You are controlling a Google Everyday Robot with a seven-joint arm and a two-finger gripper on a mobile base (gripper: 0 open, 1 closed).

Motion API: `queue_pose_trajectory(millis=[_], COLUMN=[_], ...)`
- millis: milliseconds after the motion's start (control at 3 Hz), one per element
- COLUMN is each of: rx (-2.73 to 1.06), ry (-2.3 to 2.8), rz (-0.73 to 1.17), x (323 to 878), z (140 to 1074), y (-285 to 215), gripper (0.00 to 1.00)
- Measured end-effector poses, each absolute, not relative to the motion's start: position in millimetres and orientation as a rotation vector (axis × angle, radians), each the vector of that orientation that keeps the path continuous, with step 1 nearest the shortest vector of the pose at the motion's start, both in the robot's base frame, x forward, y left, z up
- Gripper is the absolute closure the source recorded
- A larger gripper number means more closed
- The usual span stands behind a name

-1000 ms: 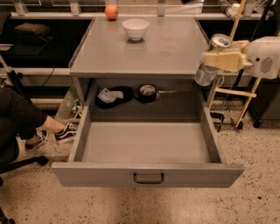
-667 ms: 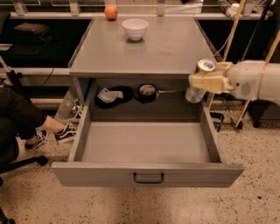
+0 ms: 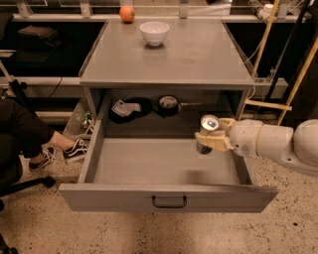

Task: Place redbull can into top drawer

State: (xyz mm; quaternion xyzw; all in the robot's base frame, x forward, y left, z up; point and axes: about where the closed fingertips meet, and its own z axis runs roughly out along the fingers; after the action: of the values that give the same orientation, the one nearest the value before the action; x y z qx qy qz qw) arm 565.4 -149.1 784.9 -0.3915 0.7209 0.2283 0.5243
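Note:
The redbull can (image 3: 207, 130), a slim silver can with a shiny top, is held upright in my gripper (image 3: 214, 139), which is shut on it. The can hangs over the right part of the open top drawer (image 3: 164, 166), just above its floor. My white arm reaches in from the right, over the drawer's right wall. The drawer is pulled fully out, with its grey front panel and small black handle (image 3: 169, 202) facing the camera.
A white bowl (image 3: 154, 32) and an orange fruit (image 3: 126, 13) sit at the back of the cabinet top. Dark objects (image 3: 149, 106) lie in the recess behind the drawer. A seated person's leg and shoe (image 3: 64, 146) are at the left. Wooden frames stand at the right.
My gripper has carried the can down and to the left, from beside the cabinet's right top edge into the space over the open drawer.

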Motion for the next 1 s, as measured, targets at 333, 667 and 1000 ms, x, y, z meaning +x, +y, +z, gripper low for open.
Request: queue_pose_trajectory(millis=[333,667,1000], rx=[-0.930,-0.916,-0.914], ry=[1.768,1.800,1.802], rz=[0.566,0.589,0.594], x=[568,575,575], z=[732,693,690], y=[-155,-162,-162], gripper=[1.00,1.00,0.81])
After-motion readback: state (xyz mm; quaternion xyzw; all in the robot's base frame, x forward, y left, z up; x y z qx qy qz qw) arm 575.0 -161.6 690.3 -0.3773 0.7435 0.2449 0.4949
